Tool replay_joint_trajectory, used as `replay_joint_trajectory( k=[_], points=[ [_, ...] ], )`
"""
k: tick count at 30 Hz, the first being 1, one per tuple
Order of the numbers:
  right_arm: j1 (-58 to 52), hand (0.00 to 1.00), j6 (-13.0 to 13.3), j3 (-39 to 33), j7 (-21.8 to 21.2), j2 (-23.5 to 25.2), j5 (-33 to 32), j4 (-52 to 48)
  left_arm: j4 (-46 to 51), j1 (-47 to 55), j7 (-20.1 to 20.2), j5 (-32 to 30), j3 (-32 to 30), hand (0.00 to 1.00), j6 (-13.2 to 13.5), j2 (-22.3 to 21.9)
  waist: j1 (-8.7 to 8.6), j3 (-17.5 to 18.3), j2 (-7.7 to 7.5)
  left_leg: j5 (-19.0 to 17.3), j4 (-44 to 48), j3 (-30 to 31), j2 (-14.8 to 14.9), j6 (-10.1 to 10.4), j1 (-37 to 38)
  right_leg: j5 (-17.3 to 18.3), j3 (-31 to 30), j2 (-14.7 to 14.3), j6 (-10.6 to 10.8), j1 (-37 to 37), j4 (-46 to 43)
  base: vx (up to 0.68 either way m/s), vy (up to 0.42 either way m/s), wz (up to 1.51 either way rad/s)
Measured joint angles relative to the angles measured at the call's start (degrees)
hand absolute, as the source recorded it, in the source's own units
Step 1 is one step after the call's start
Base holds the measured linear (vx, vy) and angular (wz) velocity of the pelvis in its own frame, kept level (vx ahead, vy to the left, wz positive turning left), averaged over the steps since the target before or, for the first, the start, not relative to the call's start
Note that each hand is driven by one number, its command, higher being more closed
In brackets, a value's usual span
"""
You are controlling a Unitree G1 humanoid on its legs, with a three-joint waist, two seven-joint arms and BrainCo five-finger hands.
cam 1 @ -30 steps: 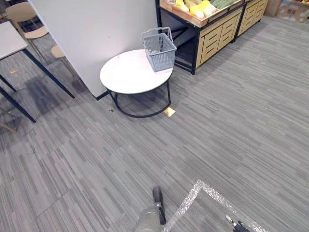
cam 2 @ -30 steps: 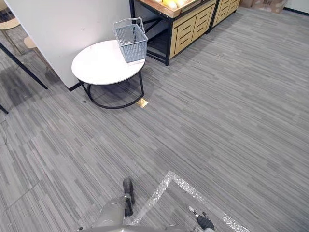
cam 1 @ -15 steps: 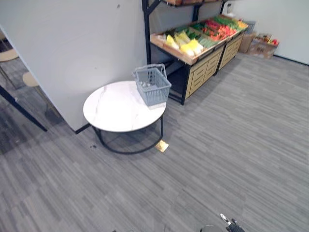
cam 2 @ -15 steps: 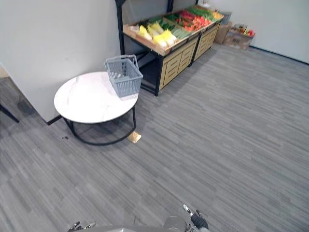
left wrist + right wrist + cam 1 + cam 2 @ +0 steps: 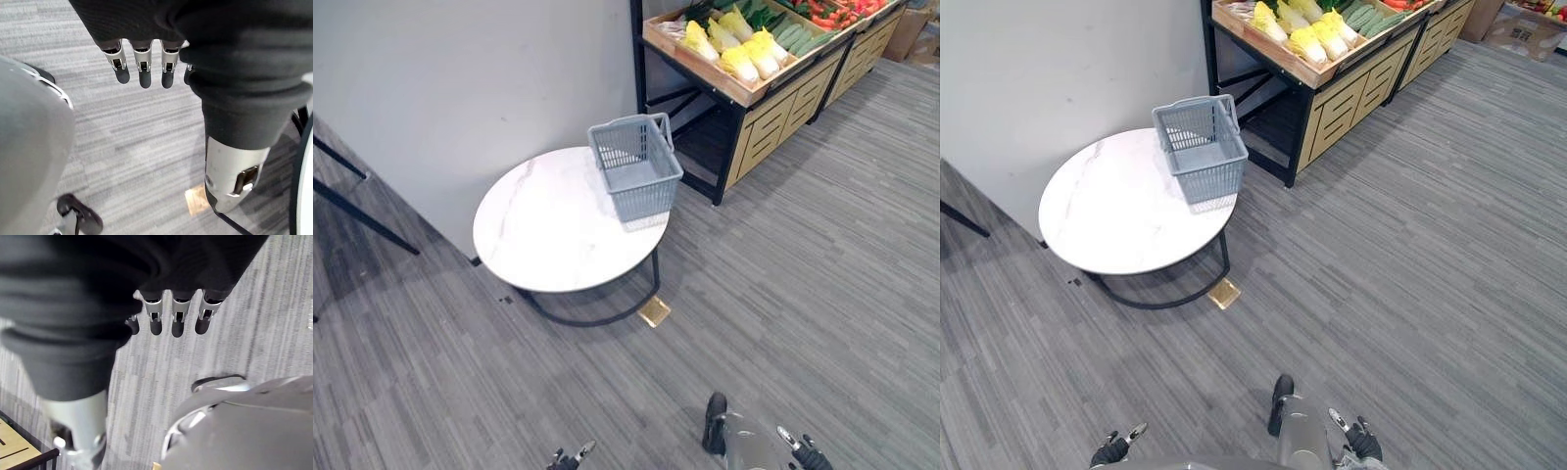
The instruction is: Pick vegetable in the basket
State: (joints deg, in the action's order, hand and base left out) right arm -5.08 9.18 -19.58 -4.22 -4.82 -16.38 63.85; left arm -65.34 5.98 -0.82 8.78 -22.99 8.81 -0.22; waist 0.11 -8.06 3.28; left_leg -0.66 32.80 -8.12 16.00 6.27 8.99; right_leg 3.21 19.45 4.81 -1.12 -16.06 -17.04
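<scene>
Camera has swung; objects stay put. Yellow leafy vegetables lie on the wooden shelf, ahead-right of you, past the grey plastic basket. Left robot hand and right robot hand hang slack, empty.

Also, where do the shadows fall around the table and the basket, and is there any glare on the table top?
Left eye view: the basket casts a small soft shadow on the table at its near side, and the white top is bright, yet its faint grey veins show, so there is no strong glare. Right eye view: a soft, dim shadow lies on the floor under the table.
</scene>
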Motion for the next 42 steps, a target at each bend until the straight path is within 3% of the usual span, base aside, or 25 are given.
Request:
replay_joint_trajectory(
  k=[1, 2, 5, 8, 10, 11, 12, 13, 14, 15, 17, 19, 20, 21, 23, 25, 26, 29, 32, 33, 34, 35, 38, 40, 42],
  points=[
    [0.0, 0.00, -0.2, 0.8, 0.0, -0.4, 0.4, 0.0, 0.7, -0.4, 0.0, 0.1, 0.0, 0.00, 0.0, 0.1, 0.17, -0.5, -0.21, 5.5, 13.0, 2.4, 2.3, 0.3, -6.5, 1.2, 1.2, -0.8, -0.4, 4.4, 2.1, 0.62, -0.216, 0.31],
    [0.4, 0.00, -0.4, 2.6, 0.1, -0.8, 0.7, 0.0, 1.5, -0.9, 0.0, 0.7, 0.1, 0.00, 0.0, 0.2, 0.82, -0.9, -0.11, 4.6, 23.7, 0.8, 4.1, -0.1, -11.5, 2.1, 1.6, -1.3, -1.0, 9.2, 4.1, 0.70, -0.219, 0.22],
    [1.6, 0.00, -0.3, 6.5, 0.3, 0.1, 0.6, -0.2, 3.3, -1.3, -0.1, 3.2, 0.8, 0.00, 0.5, 0.3, 2.46, -1.2, -1.53, -1.6, 29.7, -4.1, 3.4, -1.5, -19.5, 3.5, 1.6, -0.5, -0.2, 18.2, 9.3, 0.49, -0.127, 0.07],
    [4.0, 0.00, -0.4, 7.1, 0.3, 1.3, 0.3, -0.2, 4.4, -1.3, -0.4, 5.2, 1.9, 0.00, 1.2, 0.3, 3.41, -1.3, -1.05, -6.5, 19.7, -10.1, 3.0, -2.0, -27.0, 4.7, 2.4, -0.2, 1.8, 23.5, 12.8, 0.34, 0.024, 0.04],
    [4.1, 0.00, -0.4, 7.2, 0.4, 1.6, 0.1, -0.3, 4.3, -1.2, -1.1, 5.9, 2.4, 0.00, 1.2, 0.3, 3.89, -1.2, -1.22, -6.3, 5.7, -16.1, 1.0, -2.9, -26.7, 5.7, 2.7, 0.8, 3.5, 26.2, 13.8, 0.45, 0.151, 0.03],
    [3.7, 0.00, -0.3, 7.6, 0.5, 1.4, 0.1, -0.4, 3.8, -1.0, -1.3, 5.9, 2.6, 0.00, 1.2, 0.2, 3.86, -1.0, -0.92, -2.9, -5.0, -20.2, -1.0, -3.8, -25.4, 6.7, 3.0, 1.1, 5.0, 27.6, 14.2, 0.55, 0.253, 0.15],
    [3.2, 0.00, -0.3, 8.3, 0.5, 0.5, 0.1, -0.3, 2.6, -0.4, -1.3, 6.0, 3.3, 0.00, 1.2, 0.1, 3.90, -0.2, 0.35, 1.4, -14.2, -24.2, -2.3, -7.5, -24.3, 8.1, 2.5, 0.2, 6.7, 28.6, 14.4, 0.46, 0.223, 0.23],
    [3.4, 0.00, -0.3, 8.9, 0.7, 0.7, 0.1, 0.0, 1.8, -0.4, -1.3, 6.0, 3.5, 0.00, 1.1, 0.6, 3.56, 0.6, 0.46, 0.0, -16.3, -25.4, -3.3, -10.7, -23.2, 8.6, 2.3, 0.4, 6.7, 29.0, 14.7, 0.46, 0.200, 0.34],
    [3.8, 0.00, -0.3, 10.0, 0.7, 1.3, 0.1, 0.1, 1.3, -0.5, -1.3, 5.8, 4.2, 0.00, 1.0, 2.4, 3.22, 1.0, -2.54, 0.1, -18.8, -26.4, -6.2, -10.6, -22.6, 8.3, 0.7, 2.2, 6.0, 28.5, 15.2, 0.42, 0.187, 0.32],
    [4.6, 0.00, -0.3, 11.6, 0.6, 1.6, 0.1, 0.1, 0.9, -0.1, -1.3, 5.8, 4.1, 0.00, 0.7, 3.3, 3.33, 1.4, -4.19, -0.5, -19.9, -26.8, -8.1, -11.4, -22.4, 7.8, -0.7, 3.5, 5.6, 28.1, 15.1, 0.48, 0.224, 0.25],
    [5.6, 0.00, -0.2, 12.9, 0.5, 1.4, 0.2, 0.1, -0.8, 0.2, -1.3, 5.7, 4.1, 0.00, 0.5, 3.9, 3.42, 1.4, -4.80, -1.8, -21.5, -27.1, -10.1, -11.8, -19.9, 7.0, -2.5, 5.3, 5.8, 28.1, 11.9, 0.30, 0.183, 0.04],
    [5.6, 0.00, 0.2, 14.0, 0.2, 1.2, 0.7, 0.1, -2.2, 1.4, -1.3, 5.7, 5.1, 0.00, 0.4, 3.9, 3.50, 1.7, -4.16, -3.2, -25.0, -27.2, -11.3, -10.1, -15.2, 6.0, -4.7, 7.2, 7.2, 24.8, -0.6, 0.32, 0.211, -0.10],
    [5.6, 0.00, 0.5, 15.2, 0.2, 1.3, 0.8, 0.0, -2.5, 1.9, -1.5, 5.6, 6.7, 0.00, 0.3, 4.0, 3.14, 1.7, -3.47, -3.9, -26.5, -26.6, -11.2, -9.3, -12.5, 3.4, -6.1, 8.9, 12.3, 19.5, -14.0, 0.20, 0.103, -0.01],
    [5.6, 0.00, 0.6, 15.8, 0.1, 1.5, 0.8, 0.0, -2.5, 2.1, -1.5, 5.6, 8.1, 0.00, 0.1, 4.4, 2.90, 1.5, -3.14, -4.3, -26.8, -26.0, -11.2, -9.1, -11.5, 2.4, -6.9, 9.6, 14.2, 16.8, -20.2, 0.24, 0.084, 0.31],
    [5.1, 0.00, 1.0, 16.8, 0.0, 1.5, 0.8, -1.2, -2.5, 2.2, -1.7, 5.5, 11.6, 0.00, -0.2, 6.0, 1.55, 1.4, -3.56, -5.2, -28.1, -24.2, -12.0, -8.2, -7.8, 5.5, -4.4, 13.0, 11.7, 10.2, -32.4, 0.23, 0.044, 0.53],
    [4.9, 0.00, 1.2, 17.9, 0.0, 0.9, 0.8, -1.4, -2.3, 2.0, -2.0, 5.7, 12.2, 0.00, -0.2, 6.1, 1.53, 1.4, -3.51, -5.7, -28.8, -22.4, -12.0, -7.3, -5.9, 7.7, -1.1, 14.1, 8.0, 8.3, -28.3, 0.23, -0.015, 0.50],
    [4.7, 0.00, 1.3, 17.9, 0.0, 0.8, 0.7, -1.6, -2.3, 1.6, -2.3, 5.8, 12.4, 0.00, -0.1, 6.1, 1.37, 1.4, -3.45, -5.9, -28.7, -20.9, -11.7, -6.8, -5.7, 8.0, -0.1, 14.5, 7.5, 7.6, -22.7, 0.31, -0.116, 0.76],
    [4.6, 0.00, 1.3, 17.7, 0.0, 0.7, 0.7, -1.7, -2.4, 0.9, -2.7, 5.8, 12.5, 0.00, 0.0, 5.9, 1.55, 1.3, -3.16, -5.9, -28.4, -16.6, -10.4, -4.6, -5.8, 6.8, -1.6, 14.1, 8.4, 7.1, -7.3, 0.28, -0.205, 0.69],
    [4.6, 0.00, 1.3, 17.7, 0.0, 0.8, 0.6, -1.7, -2.5, 1.1, -2.8, 5.8, 12.5, 0.00, 0.2, 6.0, 1.69, 1.5, -3.38, -5.9, -28.4, -12.0, -7.4, 0.2, -5.9, -0.3, -8.2, 12.6, 9.1, 6.5, 5.4, 0.29, -0.387, 0.65],
    [4.4, 0.00, 1.3, 17.8, 0.0, 0.9, 0.6, -1.7, -2.5, 1.3, -2.7, 5.8, 12.5, 0.00, 0.4, 6.2, 1.72, 1.7, -3.82, -5.6, -28.5, -11.3, -7.1, 1.0, -6.0, -2.1, -9.6, 12.4, 9.4, 6.5, 6.9, 0.24, -0.454, 0.66],
    [3.7, 0.00, 1.3, 17.9, 0.0, 1.6, 0.6, -1.6, -2.5, 1.7, -2.7, 5.8, 12.6, 0.00, 0.7, 7.4, 1.68, 2.6, -6.09, -5.3, -29.1, -9.7, -7.4, 2.9, -6.1, -6.5, -10.8, 12.8, 10.7, 6.6, 9.1, 0.18, -0.417, 0.62],
    [3.2, 0.00, 1.2, 18.0, -0.1, 1.7, 0.7, -1.0, -3.3, 1.2, -2.9, 5.8, 12.3, 0.00, 0.5, 7.8, 1.80, 2.9, -6.41, -5.1, -29.9, -8.5, -6.8, 4.8, -5.5, -5.3, -9.9, 12.6, 12.6, 6.9, 8.6, 0.24, -0.490, 0.59],
    [5.0, 0.00, 1.2, 18.6, 0.0, -3.6, 0.7, 0.1, -4.3, 2.3, -2.4, 5.7, 10.5, 0.00, 0.6, 3.1, 1.97, 3.9, 0.41, -1.5, -33.1, -9.4, 0.2, 7.4, -5.0, -3.2, -7.1, 4.5, 8.9, 7.4, 8.7, 0.29, -0.382, 0.12],
    [5.5, 0.00, 1.2, 19.1, 0.0, -4.1, 0.7, 0.0, -4.8, 2.4, -2.3, 5.8, 8.8, 0.00, 0.5, 2.6, 1.97, 3.9, 0.94, 3.0, -34.3, -9.3, 2.2, 8.1, -4.9, -2.1, -5.7, 2.4, 6.9, 7.7, 8.5, 0.18, -0.275, 0.12],
    [4.6, 0.00, 1.2, 18.9, 0.0, -4.3, 0.7, 0.0, -4.6, 2.5, -1.4, 5.8, 8.6, 0.00, 0.6, 3.1, 1.27, 3.4, -0.39, 9.0, -33.7, -8.8, 2.5, 6.3, -7.1, -1.0, -1.5, 2.5, 5.3, 9.7, 8.8, 0.13, -0.298, 0.74]
  ],
)
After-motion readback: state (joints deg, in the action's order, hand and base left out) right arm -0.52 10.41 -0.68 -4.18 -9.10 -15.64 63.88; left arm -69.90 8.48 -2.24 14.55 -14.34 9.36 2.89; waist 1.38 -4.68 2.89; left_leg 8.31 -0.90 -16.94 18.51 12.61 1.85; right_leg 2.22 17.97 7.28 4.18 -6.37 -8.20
